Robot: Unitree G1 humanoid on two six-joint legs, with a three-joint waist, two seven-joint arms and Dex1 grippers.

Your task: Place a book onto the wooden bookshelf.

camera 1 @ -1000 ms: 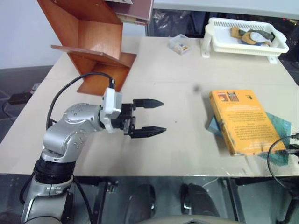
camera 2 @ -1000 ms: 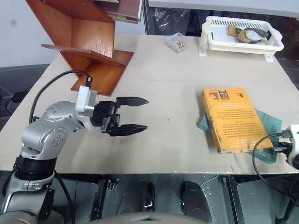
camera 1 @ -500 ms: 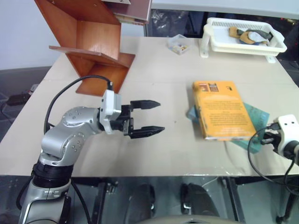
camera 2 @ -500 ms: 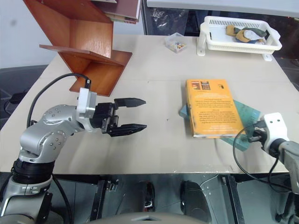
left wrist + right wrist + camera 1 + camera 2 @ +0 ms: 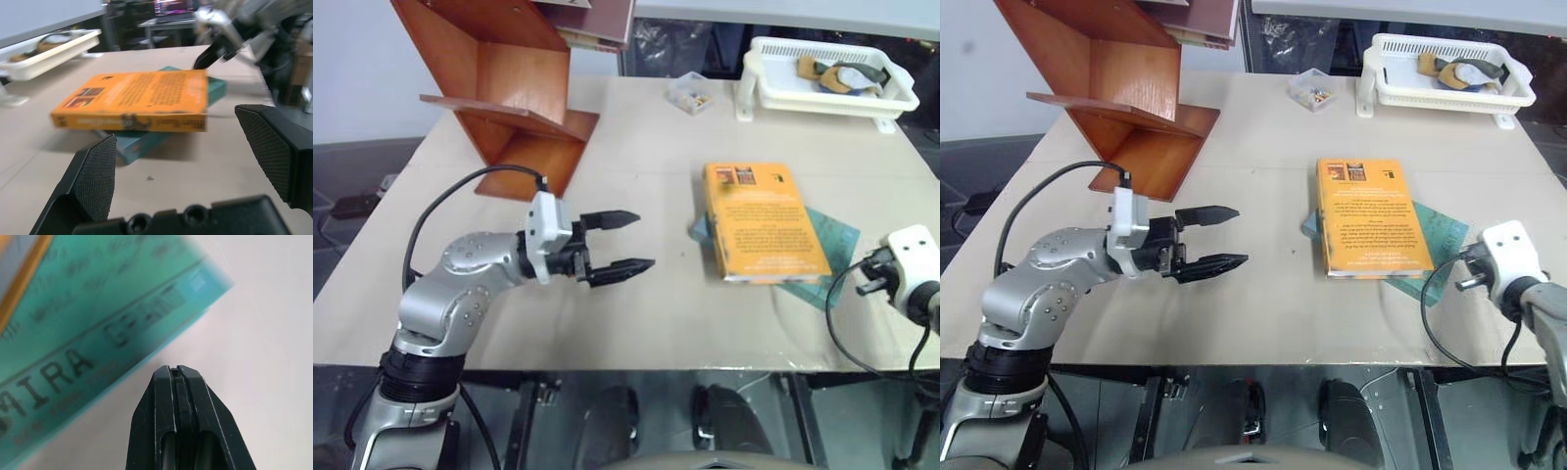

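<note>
Book (image 5: 763, 220), thick orange paperback, seemingly overlaps thinner teal book (image 5: 827, 245).

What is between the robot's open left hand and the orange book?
Nothing visible. Only bare table lies between the left gripper, its fingers open toward the book, and the orange book, which rests on a teal book.

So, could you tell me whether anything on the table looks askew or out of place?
Yes: the orange book lies crookedly on the thinner teal book, whose corners stick out from under it at an angle. The wooden bookshelf stands at the table's far left corner.
</note>
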